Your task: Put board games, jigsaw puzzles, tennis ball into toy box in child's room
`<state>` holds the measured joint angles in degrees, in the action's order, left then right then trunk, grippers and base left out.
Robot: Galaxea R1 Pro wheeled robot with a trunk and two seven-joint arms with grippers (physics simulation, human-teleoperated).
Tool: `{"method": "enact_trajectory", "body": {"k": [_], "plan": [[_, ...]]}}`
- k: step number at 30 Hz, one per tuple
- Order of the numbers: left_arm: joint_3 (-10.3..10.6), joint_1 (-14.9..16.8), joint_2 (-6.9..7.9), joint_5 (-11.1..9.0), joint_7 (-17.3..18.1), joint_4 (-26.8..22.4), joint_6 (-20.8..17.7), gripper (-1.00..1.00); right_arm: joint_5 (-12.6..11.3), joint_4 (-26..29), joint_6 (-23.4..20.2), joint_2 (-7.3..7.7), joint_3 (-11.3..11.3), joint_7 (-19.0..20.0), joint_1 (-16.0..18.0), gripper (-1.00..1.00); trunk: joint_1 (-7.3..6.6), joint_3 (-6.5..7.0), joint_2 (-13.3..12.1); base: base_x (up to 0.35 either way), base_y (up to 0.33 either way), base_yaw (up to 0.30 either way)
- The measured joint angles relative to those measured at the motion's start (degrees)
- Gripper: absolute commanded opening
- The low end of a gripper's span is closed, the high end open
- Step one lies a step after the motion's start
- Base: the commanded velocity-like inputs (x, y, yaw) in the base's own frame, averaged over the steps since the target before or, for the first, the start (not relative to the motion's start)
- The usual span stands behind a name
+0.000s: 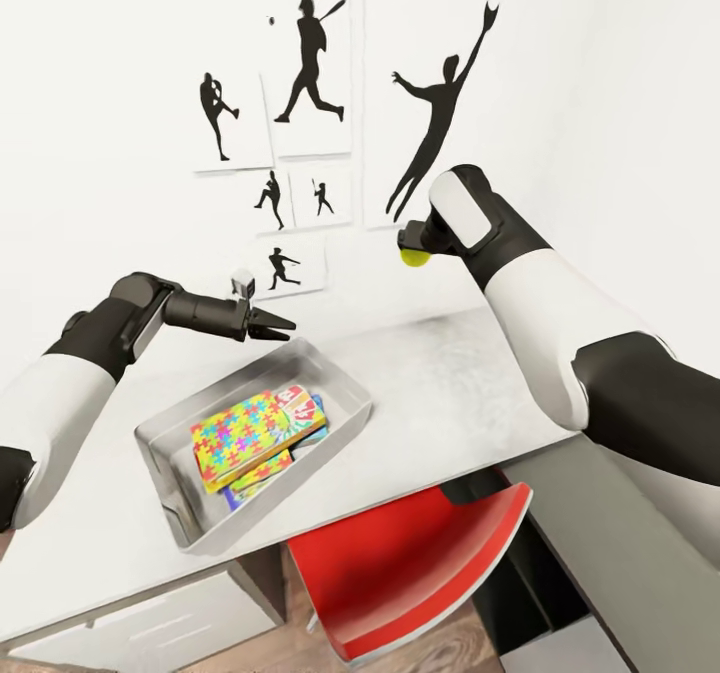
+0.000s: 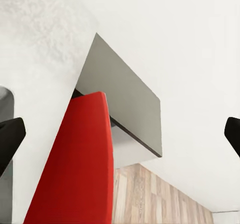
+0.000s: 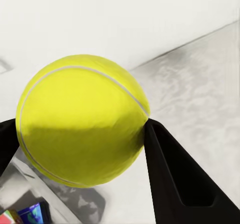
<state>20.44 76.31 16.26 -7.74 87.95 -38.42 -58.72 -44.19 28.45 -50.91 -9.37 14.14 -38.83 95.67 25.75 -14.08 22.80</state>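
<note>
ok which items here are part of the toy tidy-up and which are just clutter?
Job:
- tennis ball, held in right gripper
- toy box
- jigsaw puzzle and board games in it
- table

Clutter:
- red chair
- silhouette posters

The right gripper (image 1: 413, 243) is mostly hidden behind its own wrist in the head view, and only a sliver of the tennis ball (image 1: 413, 257) peeks out. In the toy box (image 1: 345, 380), the top jigsaw puzzle (image 1: 240, 437) covers most of the board games (image 1: 303, 406) beneath. The red chair (image 1: 410, 563) is half tucked under the table (image 1: 460, 393).
</note>
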Motion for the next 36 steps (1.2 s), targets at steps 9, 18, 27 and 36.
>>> {"method": "enact_trajectory", "body": {"k": [9, 18, 27, 36], "plan": [[0.0, -0.2, 0.31, 0.0, -0.1, 0.4, 0.3, 1.00, -0.8, 0.2, 0.0, 0.02, 0.0, 0.0, 0.0, -1.00, 0.00, 0.01, 0.0, -0.001, 0.000, 0.004], [-0.1, -1.0, 0.44, 0.0, -0.1, 0.4, 0.4, 1.00, -0.9, 0.1, 0.1, 0.12, 0.0, 0.0, 0.0, -1.00, 0.00, 0.37, 0.0, -0.004, 0.000, 0.065], [-0.1, -1.3, 0.70, 0.0, -0.1, 0.4, 0.4, 1.00, -0.9, 0.0, 0.2, 0.10, 0.0, 0.0, 0.0, -1.00, 0.00, 1.15, 0.0, -0.038, 0.000, 0.090], [-0.1, -1.4, 0.72, 0.0, -0.1, 0.4, 1.1, 1.00, -0.8, 0.1, 0.3, 0.05, 0.0, 0.1, -2.3, -1.00, -0.01, 1.97, 0.0, -0.002, 0.000, 0.070]]}}
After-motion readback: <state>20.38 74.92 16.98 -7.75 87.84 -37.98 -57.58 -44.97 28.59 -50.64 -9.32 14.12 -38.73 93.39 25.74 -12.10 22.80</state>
